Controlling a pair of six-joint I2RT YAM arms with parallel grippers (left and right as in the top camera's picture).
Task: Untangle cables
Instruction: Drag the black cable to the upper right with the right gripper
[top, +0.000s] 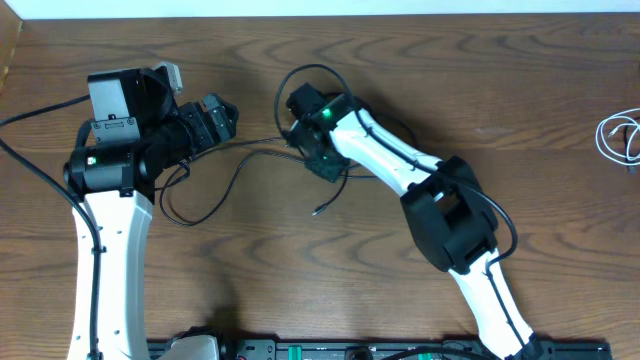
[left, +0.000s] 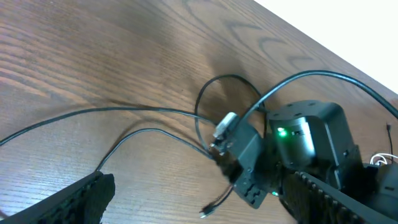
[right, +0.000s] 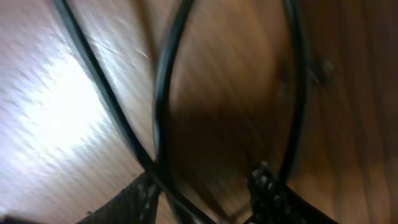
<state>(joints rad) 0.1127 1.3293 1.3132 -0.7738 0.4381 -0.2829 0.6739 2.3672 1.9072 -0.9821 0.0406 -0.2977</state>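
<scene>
Two cables are on a wooden table (top: 450, 60), well apart from each other. The black cable (left: 143, 110) lies in the middle of the table. Its two long strands run mostly left to right, with a slack loop sagging toward the near left and a smaller loop at the far end of the tangle. One loose plug end (top: 318, 211) lies on bare wood just near of that tangle. The white cable (top: 618, 135) sits coiled at the far right edge, out of reach of this step. The right gripper (top: 316, 150) is down directly over the knotted part. Its wrist camera shows black strands passing between its two fingers (right: 268, 190), which stand partly apart, and it is not possible to tell whether they pinch a strand. The left gripper (top: 226, 118) is spread wide and holds nothing. It points right along the strands and hangs high above their left stretch. The right arm is judged the nearer one. Any pull to separate the strands would likely go along that left-to-right line.
</scene>
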